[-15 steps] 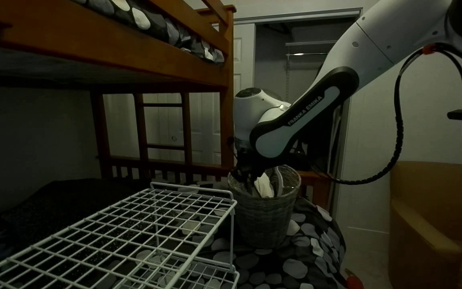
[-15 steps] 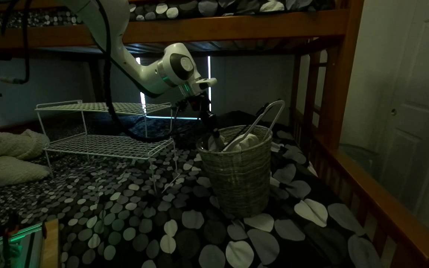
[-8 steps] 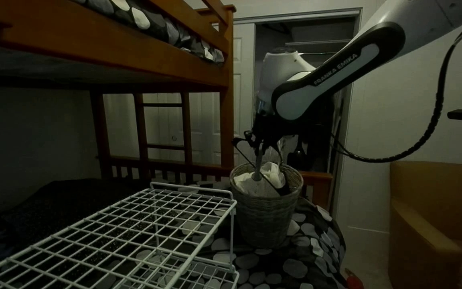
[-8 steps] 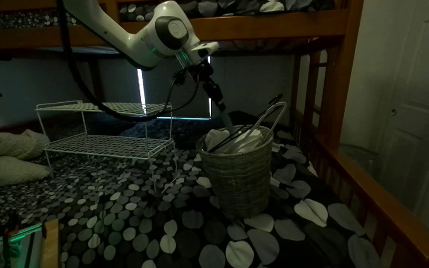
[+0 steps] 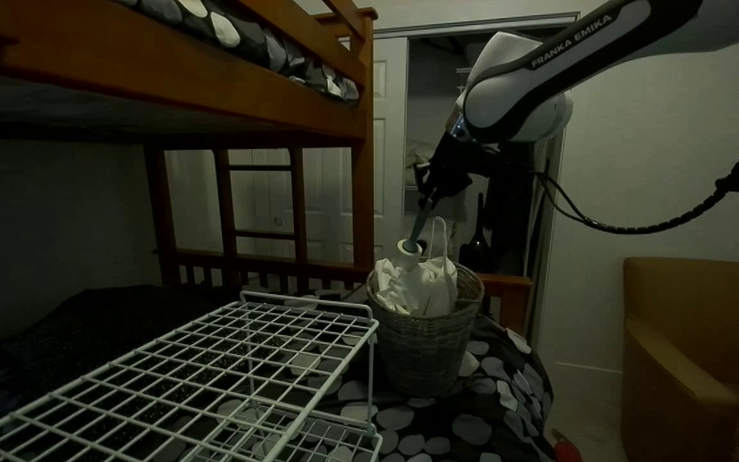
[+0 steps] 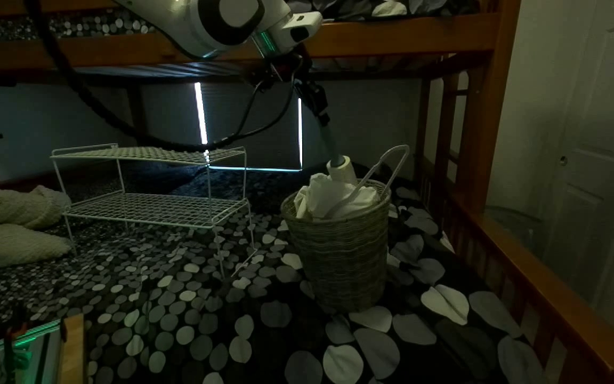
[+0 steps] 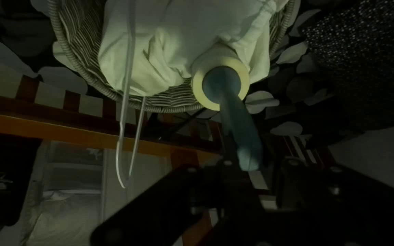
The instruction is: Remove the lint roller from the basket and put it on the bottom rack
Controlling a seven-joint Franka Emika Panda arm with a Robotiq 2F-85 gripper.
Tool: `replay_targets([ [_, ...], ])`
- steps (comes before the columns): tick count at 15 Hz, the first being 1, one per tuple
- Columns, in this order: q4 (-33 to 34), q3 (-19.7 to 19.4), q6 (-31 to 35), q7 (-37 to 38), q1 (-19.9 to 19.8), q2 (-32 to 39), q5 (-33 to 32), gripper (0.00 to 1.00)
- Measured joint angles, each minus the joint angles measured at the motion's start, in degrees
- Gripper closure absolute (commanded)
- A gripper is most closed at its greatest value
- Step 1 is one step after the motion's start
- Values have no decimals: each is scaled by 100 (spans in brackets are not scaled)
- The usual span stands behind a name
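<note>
The lint roller has a pale roll (image 5: 408, 255) and a slim blue-grey handle (image 5: 419, 226). In both exterior views my gripper (image 5: 431, 194) is shut on the handle's upper end. The roller hangs tilted, its roll (image 6: 342, 169) at rim height of the woven basket (image 6: 339, 256), its lower end hidden by white cloth (image 6: 333, 197). In the wrist view the handle (image 7: 239, 130) runs up between the dark fingers (image 7: 248, 160), and the roll (image 7: 199, 82) lies against the cloth near the rim (image 7: 169, 108). The bottom rack (image 6: 147, 209) is the lower tier of the white wire shelf.
The shelf's top tier (image 6: 152, 154) stands over the bottom rack. A pale loop handle (image 6: 392, 160) sticks up from the basket. The bunk bed's upper rail (image 6: 339, 42) runs above, near the arm. A pale blanket (image 6: 14, 224) lies beside the shelf.
My gripper has risen from inside the basket, drawing the lint roller up with it, first the handle, then the roll. A thin dark looped item near the rim has dropped from sight in the exterior views.
</note>
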Motion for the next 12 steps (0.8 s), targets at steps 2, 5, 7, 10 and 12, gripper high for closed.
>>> replay_targets([
  [2, 17, -4, 0, -549, 18, -126, 467, 95],
  [5, 95, 22, 0, -955, 35, -253, 628, 95],
  [7, 181, 39, 20, -1087, 24, -368, 609, 95],
  [10, 299, 42, 79, -1282, 25, -608, 607, 95],
  [12, 347, 45, 81, -1489, 66, -767, 676, 95],
])
